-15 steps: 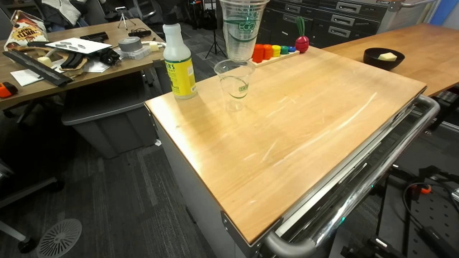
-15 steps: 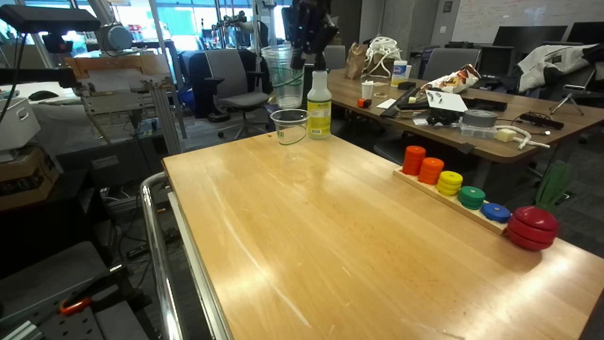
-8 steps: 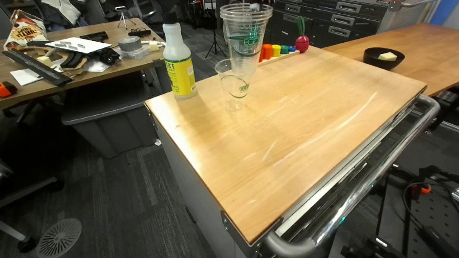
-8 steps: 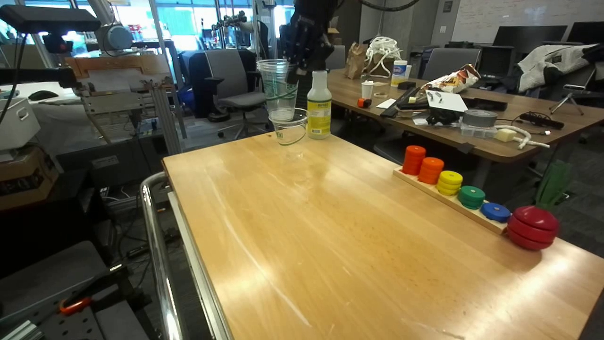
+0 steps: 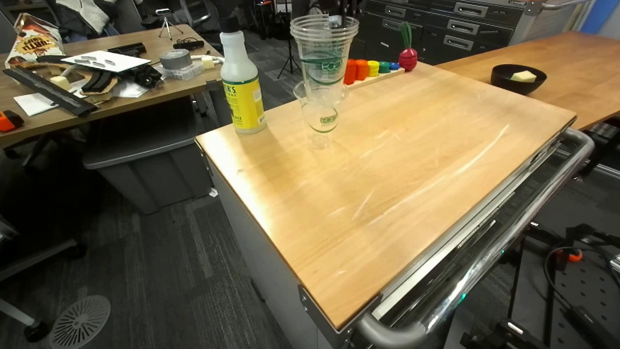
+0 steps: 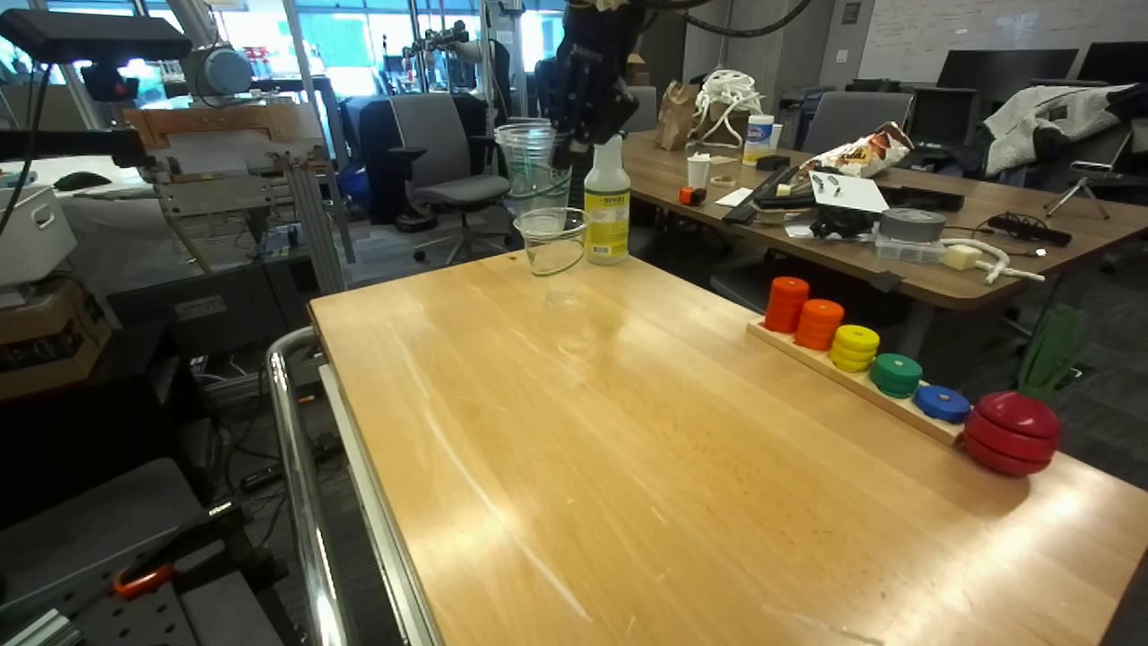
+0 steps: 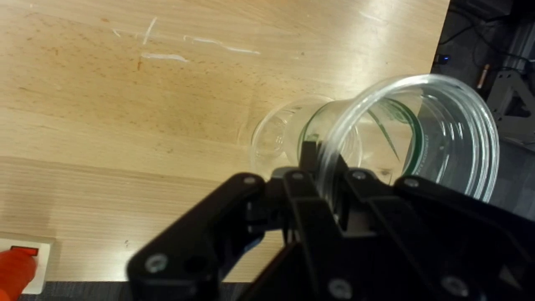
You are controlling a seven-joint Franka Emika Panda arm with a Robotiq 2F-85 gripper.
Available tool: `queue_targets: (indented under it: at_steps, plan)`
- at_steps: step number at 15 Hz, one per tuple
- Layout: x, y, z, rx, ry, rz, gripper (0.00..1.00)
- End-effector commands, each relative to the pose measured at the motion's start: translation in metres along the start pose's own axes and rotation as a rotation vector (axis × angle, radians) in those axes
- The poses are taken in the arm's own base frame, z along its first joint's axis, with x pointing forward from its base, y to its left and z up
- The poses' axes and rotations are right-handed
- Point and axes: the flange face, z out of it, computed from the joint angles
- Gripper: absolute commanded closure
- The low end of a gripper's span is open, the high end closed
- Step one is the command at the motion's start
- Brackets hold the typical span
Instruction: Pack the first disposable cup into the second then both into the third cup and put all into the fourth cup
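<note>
A single clear cup point(image 5: 322, 121) stands upright on the wooden table, also seen in an exterior view point(image 6: 553, 260) and in the wrist view point(image 7: 263, 133). A stack of nested clear cups with green print point(image 5: 327, 60) is held over it, also in an exterior view point(image 6: 536, 175). The stack's base overlaps the single cup's mouth in both exterior views and seems to be just inside it. My gripper point(image 7: 322, 154) is shut on the near wall of the stack at the rim point(image 7: 485, 142); it also shows in an exterior view point(image 6: 567, 154).
A yellow-labelled bottle point(image 5: 246, 104) stands close beside the single cup, near the table corner. A row of coloured rings on a wooden base point(image 6: 812, 354) and a red toy vegetable point(image 6: 1013, 435) lie along the far table edge. A metal handrail point(image 5: 489, 257) runs along another edge.
My gripper has lowered the stack, from above the single cup until its base overlaps the cup's mouth. The stack has shifted sideways a little. The standing cup has shifted very slightly.
</note>
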Motion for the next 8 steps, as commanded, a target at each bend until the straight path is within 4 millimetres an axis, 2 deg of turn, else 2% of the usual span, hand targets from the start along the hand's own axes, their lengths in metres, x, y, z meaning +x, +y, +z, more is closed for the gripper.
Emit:
queue_targets:
  at_steps: [1,4,5,6,8]
  plan:
    - [0.01,-0.001,0.0,-0.05,0.023,-0.02,0.98]
    - [0.014,0.006,0.005,-0.084,0.028,-0.015,0.94]
    - [0.015,0.008,0.006,-0.085,0.026,-0.013,0.87]
    - [0.016,0.01,0.009,-0.079,0.017,-0.013,0.67]
    - [0.014,0.012,0.009,-0.063,0.005,-0.018,0.53]
